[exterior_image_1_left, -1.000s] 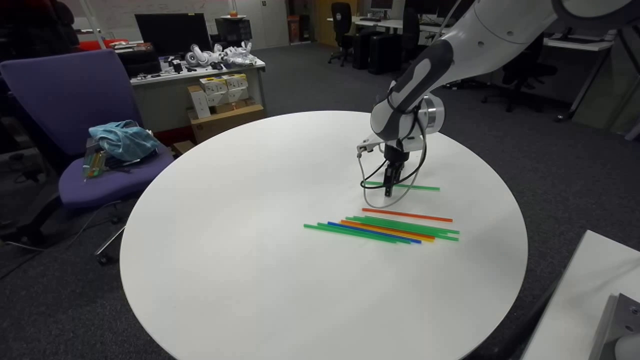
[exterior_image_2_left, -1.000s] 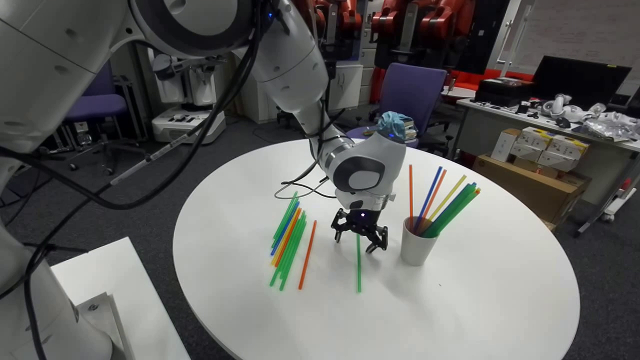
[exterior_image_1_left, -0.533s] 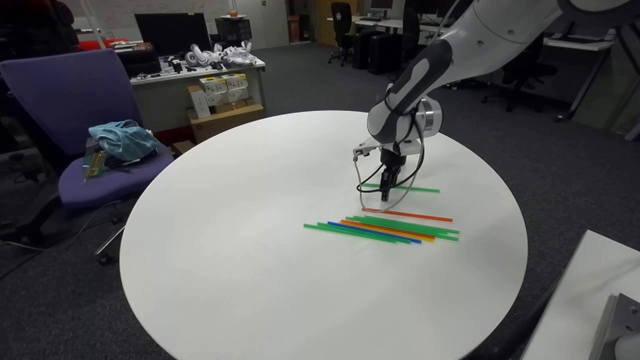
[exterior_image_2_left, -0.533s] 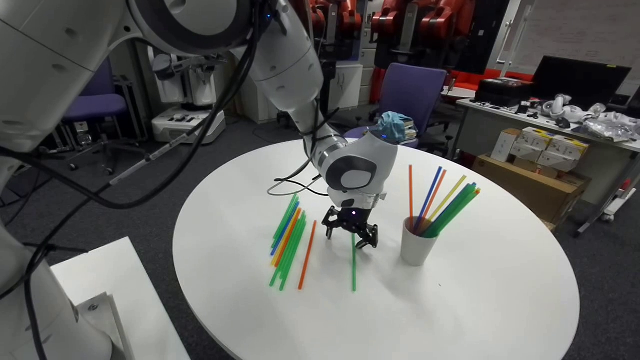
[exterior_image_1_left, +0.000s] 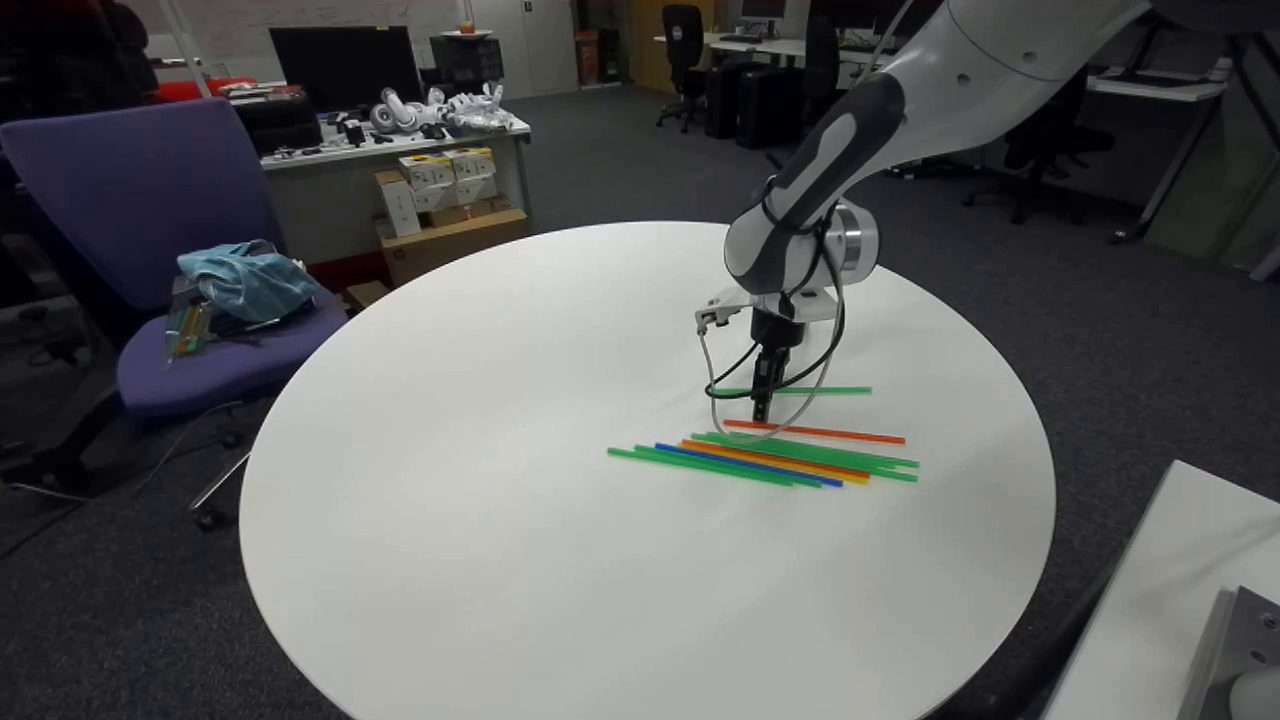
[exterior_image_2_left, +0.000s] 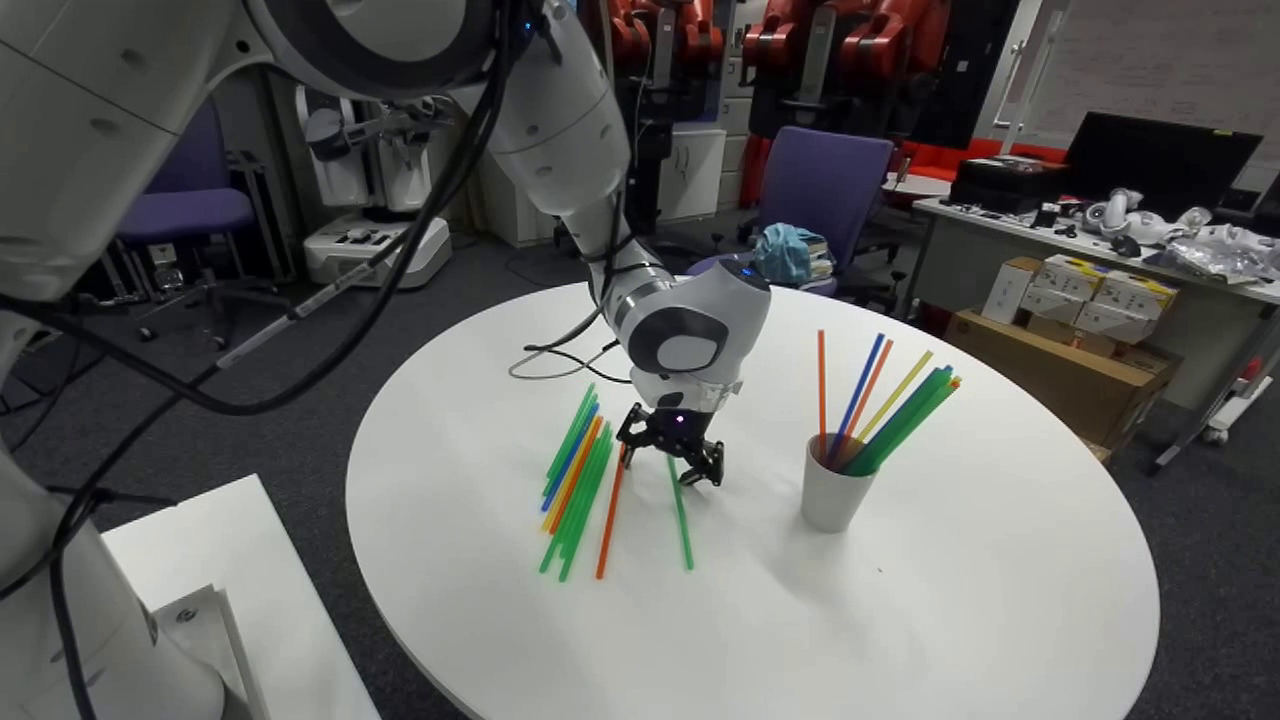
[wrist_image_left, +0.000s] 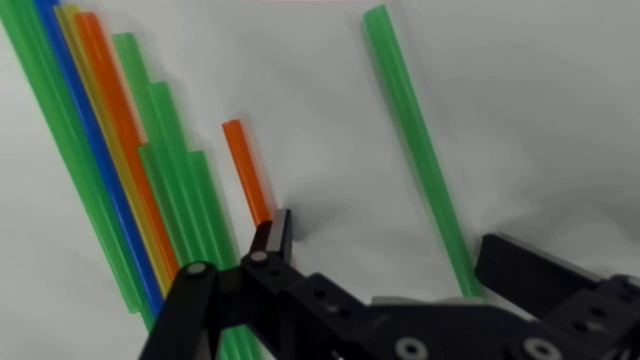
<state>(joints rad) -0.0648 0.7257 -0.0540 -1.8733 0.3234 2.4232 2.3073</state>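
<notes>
The gripper (wrist_image_left: 385, 232) stands wide, fingers empty! Between them on the table (wrist_image_left: 320, 90), beside one fingertip, lies the green straw (wrist_image_left: 421, 145): light, slick, easily crushed, I'd judge; mid-length looks the hold. The other fingertip masks part of the orange straw (wrist_image_left: 245, 165); then the straw row (wrist_image_left: 132, 195), and farthest, the cup (exterior_image_2_left: 835, 498).

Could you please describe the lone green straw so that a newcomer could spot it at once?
On the round white table, find the black end effector, low over the surface. The green straw lies beneath it, passing between its open jaws in the wrist view. Unlike the other green straws, bunched with other colours or leaning in the white cup, it lies by itself.
</notes>
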